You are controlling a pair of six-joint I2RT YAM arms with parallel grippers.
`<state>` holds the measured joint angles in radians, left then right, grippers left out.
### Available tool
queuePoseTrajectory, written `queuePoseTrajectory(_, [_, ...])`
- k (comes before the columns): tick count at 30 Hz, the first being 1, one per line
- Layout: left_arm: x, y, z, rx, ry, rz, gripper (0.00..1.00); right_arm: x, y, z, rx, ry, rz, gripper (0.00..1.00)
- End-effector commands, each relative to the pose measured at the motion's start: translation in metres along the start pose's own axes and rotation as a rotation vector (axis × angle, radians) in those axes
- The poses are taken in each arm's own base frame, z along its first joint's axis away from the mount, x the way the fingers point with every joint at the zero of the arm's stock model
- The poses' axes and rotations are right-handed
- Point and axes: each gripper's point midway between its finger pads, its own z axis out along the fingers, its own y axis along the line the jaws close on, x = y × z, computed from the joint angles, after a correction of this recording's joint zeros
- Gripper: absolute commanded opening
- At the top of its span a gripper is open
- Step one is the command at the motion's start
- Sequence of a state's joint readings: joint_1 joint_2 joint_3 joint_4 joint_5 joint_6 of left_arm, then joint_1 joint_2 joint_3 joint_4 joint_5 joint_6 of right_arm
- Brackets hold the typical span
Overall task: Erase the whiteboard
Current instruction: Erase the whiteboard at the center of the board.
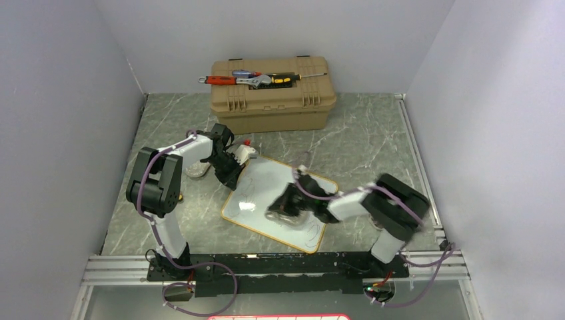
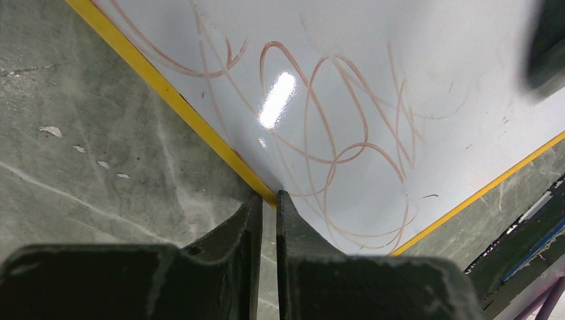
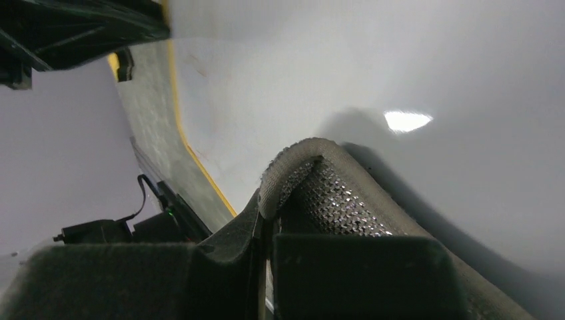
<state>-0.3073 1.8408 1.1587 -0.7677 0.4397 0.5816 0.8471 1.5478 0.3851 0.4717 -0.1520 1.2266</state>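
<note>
Board (image 1: 263, 187) lies flat mid-counter (image 1: 373, 147), skewed to the counter edges, one corner pointing at the near edge. It has a glossy white face, rounded corners and a thin yellow rim (image 2: 166, 93). The glare spot shows how slick it is. Reddish-brown scribbles (image 2: 333, 133) loop over the left part, with a few more by the near corner. The patch around the cloth (image 3: 326, 193) looks clean.

Left jaws: nearly closed, pinching the rim on the board's left edge. The rim runs straight into the slit between them. My read: that's an anchor, so the slick board can't skate on the counter under wiping.

Right jaws: fully closed on the grey cloth, which bulges out ahead of them and presses on the white face about mid-board. Cloth is a coarse mesh weave with a rolled hem. It's soft, so it should conform and drag ink off.

Counter is grey-green, marbled, matte. Tan plastic toolbox (image 1: 270, 93) sits at the middle of the far edge, well apart from the board. Lid is shut, with hand tools (image 1: 256, 79) lying on top. Not involved.
</note>
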Motion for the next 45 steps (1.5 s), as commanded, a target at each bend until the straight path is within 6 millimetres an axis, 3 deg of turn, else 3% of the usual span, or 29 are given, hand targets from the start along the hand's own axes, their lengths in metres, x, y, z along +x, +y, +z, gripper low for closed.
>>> queuePoseTrajectory(1, [0.040, -0.019, 0.032, 0.091, 0.147, -0.019, 0.03, 0.033, -0.033, 0.066, 0.194, 0.153, -0.150, 0.00])
queuePoseTrajectory(3, [0.041, -0.019, 0.032, 0.092, 0.150, -0.022, 0.03, 0.038, -0.025, 0.082, 0.182, 0.176, -0.160, 0.00])
queuePoseTrajectory(6, [0.041, -0.019, 0.032, 0.086, 0.148, -0.016, 0.03, 0.041, -0.033, 0.065, 0.212, 0.180, -0.152, 0.00])
queuePoseTrajectory(9, [0.042, -0.018, 0.031, 0.079, 0.149, -0.008, 0.03, 0.050, -0.077, 0.015, 0.356, 0.185, -0.126, 0.00])
queuePoseTrajectory(11, [0.042, -0.018, 0.031, 0.078, 0.147, -0.005, 0.03, 0.060, -0.114, -0.024, 0.470, 0.193, -0.076, 0.00])
queuePoseTrajectory(12, [0.042, -0.019, 0.030, 0.079, 0.145, -0.004, 0.03, 0.070, -0.144, -0.051, 0.561, 0.208, -0.048, 0.00])
queuePoseTrajectory(13, [0.042, -0.019, 0.030, 0.080, 0.145, -0.003, 0.03, 0.074, -0.158, -0.069, 0.609, 0.209, -0.029, 0.00])
queuePoseTrajectory(15, [0.043, -0.019, 0.030, 0.083, 0.144, -0.001, 0.03, 0.074, -0.162, -0.091, 0.638, 0.178, -0.022, 0.00])
queuePoseTrajectory(17, [0.044, -0.019, 0.031, 0.080, 0.144, 0.003, 0.03, 0.067, -0.155, -0.100, 0.644, 0.139, -0.050, 0.00])
queuePoseTrajectory(20, [0.044, -0.019, 0.031, 0.083, 0.143, 0.001, 0.03, 0.055, -0.141, -0.092, 0.643, 0.103, -0.093, 0.00])
queuePoseTrajectory(22, [0.042, -0.020, 0.032, 0.089, 0.139, -0.002, 0.03, 0.052, -0.125, -0.069, 0.599, 0.111, -0.116, 0.00])
queuePoseTrajectory(26, [0.039, -0.021, 0.033, 0.100, 0.131, -0.014, 0.03, 0.048, -0.070, 0.009, 0.421, 0.112, -0.163, 0.00])
queuePoseTrajectory(31, [0.039, -0.021, 0.033, 0.102, 0.138, -0.016, 0.03, 0.036, 0.031, 0.112, 0.269, 0.082, -0.299, 0.00])
queuePoseTrajectory(32, [0.040, -0.022, 0.033, 0.105, 0.140, -0.019, 0.03, 0.035, 0.031, 0.123, 0.283, 0.071, -0.304, 0.00])
queuePoseTrajectory(33, [0.040, -0.022, 0.033, 0.107, 0.141, -0.020, 0.03, 0.030, 0.048, 0.134, 0.254, 0.049, -0.297, 0.00])
queuePoseTrajectory(34, [0.040, -0.022, 0.033, 0.107, 0.142, -0.021, 0.03, 0.028, 0.050, 0.142, 0.249, 0.035, -0.284, 0.00])
queuePoseTrajectory(36, [0.040, -0.023, 0.032, 0.106, 0.140, -0.019, 0.03, 0.025, 0.051, 0.145, 0.242, 0.016, -0.242, 0.00])
queuePoseTrajectory(38, [0.041, -0.023, 0.032, 0.104, 0.141, -0.015, 0.03, 0.024, 0.038, 0.133, 0.244, 0.006, -0.177, 0.00])
queuePoseTrajectory(41, [0.044, -0.023, 0.031, 0.104, 0.148, -0.010, 0.03, 0.021, -0.003, 0.094, 0.275, -0.029, -0.084, 0.00])
queuePoseTrajectory(42, [0.044, -0.023, 0.031, 0.103, 0.147, -0.005, 0.03, 0.024, -0.031, 0.073, 0.320, -0.043, -0.065, 0.00])
queuePoseTrajectory(43, [0.044, -0.023, 0.031, 0.102, 0.145, -0.002, 0.03, 0.024, -0.046, 0.058, 0.343, -0.062, -0.050, 0.00])
queuePoseTrajectory(45, [0.045, -0.023, 0.032, 0.104, 0.149, -0.001, 0.03, 0.024, -0.068, 0.030, 0.358, -0.099, -0.015, 0.00])
